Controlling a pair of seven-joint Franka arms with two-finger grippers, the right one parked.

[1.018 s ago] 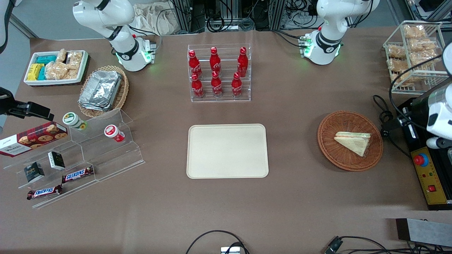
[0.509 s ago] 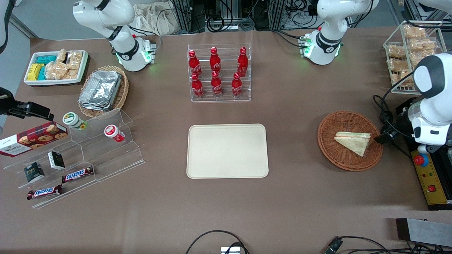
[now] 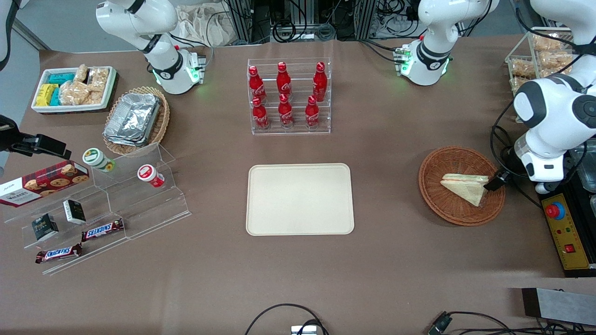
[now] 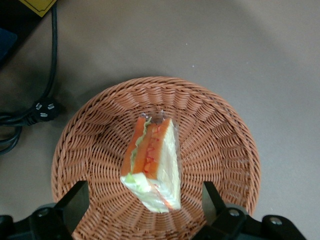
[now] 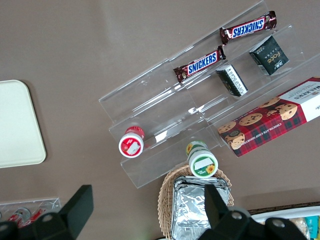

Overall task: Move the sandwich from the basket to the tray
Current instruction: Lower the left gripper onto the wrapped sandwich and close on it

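Observation:
The sandwich (image 3: pixel 465 187) (image 4: pixel 152 160), a pale wedge in clear wrap with orange and green filling, lies in the round reddish-brown wicker basket (image 3: pixel 447 209) (image 4: pixel 220 135). My left gripper (image 3: pixel 494 181) (image 4: pixel 142 205) hovers over the basket's rim on the side toward the working arm's end of the table. It is open, its two dark fingers (image 4: pixel 75 200) spread wider than the sandwich, and it holds nothing. The cream tray (image 3: pixel 299 198) lies flat at mid-table with nothing on it, beside the basket toward the parked arm's end.
A rack of red bottles (image 3: pixel 288 97) stands farther from the front camera than the tray. A control box with a red button (image 3: pixel 556 211) and black cables (image 3: pixel 505 144) lie beside the basket. A wire rack of bagged snacks (image 3: pixel 540 60) stands at the table corner.
The left arm has swung in from the table's end toward the basket. Its gripper now sits over the basket's rim beside the sandwich. The sandwich has not moved.

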